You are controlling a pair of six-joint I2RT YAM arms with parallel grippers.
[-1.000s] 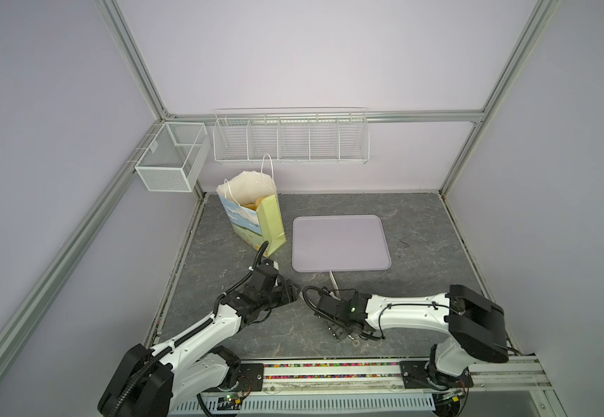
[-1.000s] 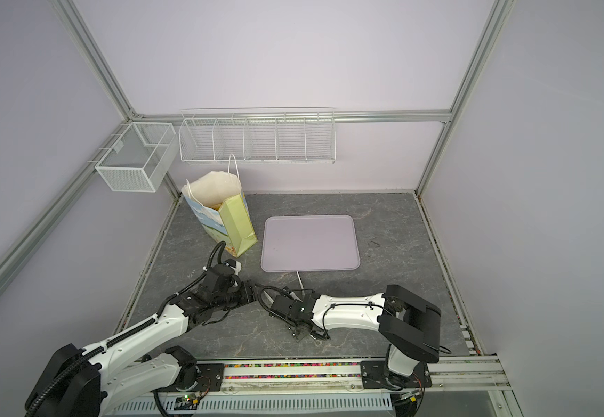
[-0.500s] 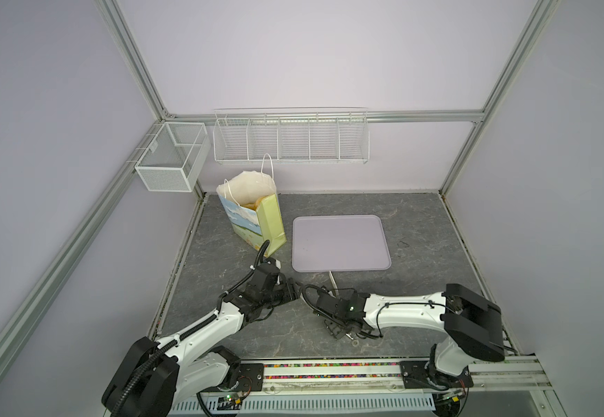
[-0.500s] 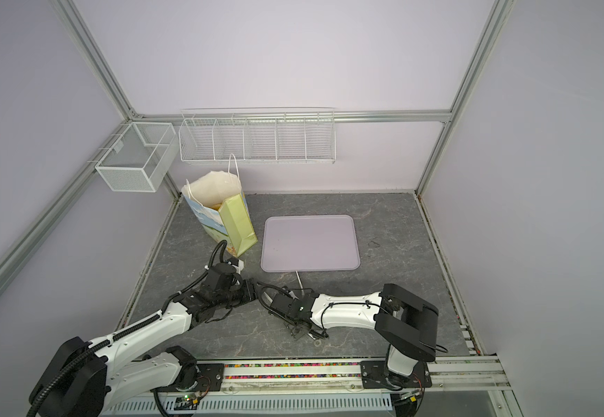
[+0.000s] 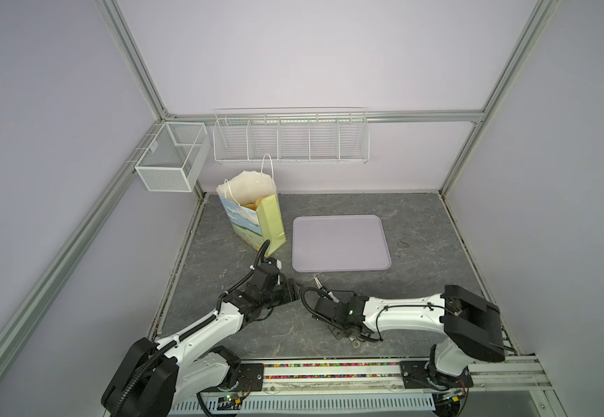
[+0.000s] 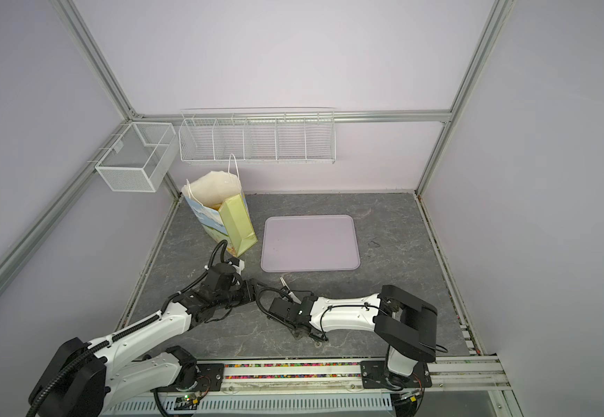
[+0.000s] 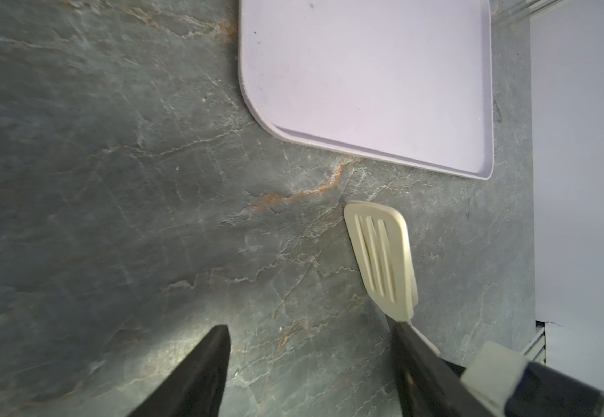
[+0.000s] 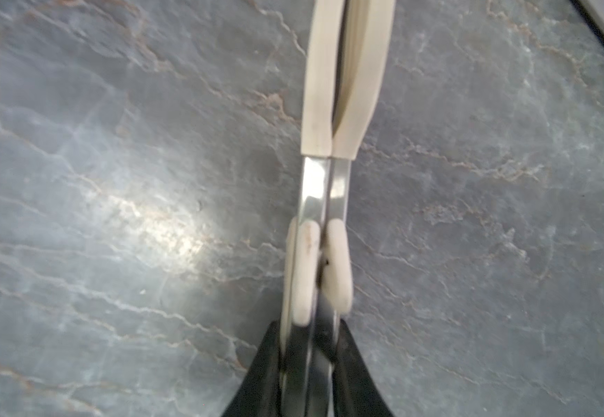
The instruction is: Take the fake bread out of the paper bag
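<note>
The paper bag (image 5: 257,220) (image 6: 228,216) stands upright at the back left, mouth open, one white cord handle sticking up. A bit of orange-yellow fake bread (image 5: 252,205) (image 6: 216,206) shows at its rim; the rest is hidden inside. My right gripper (image 5: 331,301) (image 8: 309,328) is shut on metal tongs (image 5: 324,289) (image 6: 287,287) (image 8: 340,79) with cream tips, low over the table near the front. My left gripper (image 5: 295,289) (image 6: 255,289) (image 7: 307,328) is open and holds nothing, right beside the tongs' tip (image 7: 380,252).
A flat lilac tray (image 5: 340,242) (image 6: 309,242) (image 7: 365,72) lies to the right of the bag. Two white wire baskets (image 5: 291,139) (image 5: 170,159) hang on the back and left walls. The arms' rail (image 5: 329,372) runs along the front edge.
My right gripper has shut on the tongs, squeezing their cream tips together. The left gripper has edged a little towards the tongs and stays open.
</note>
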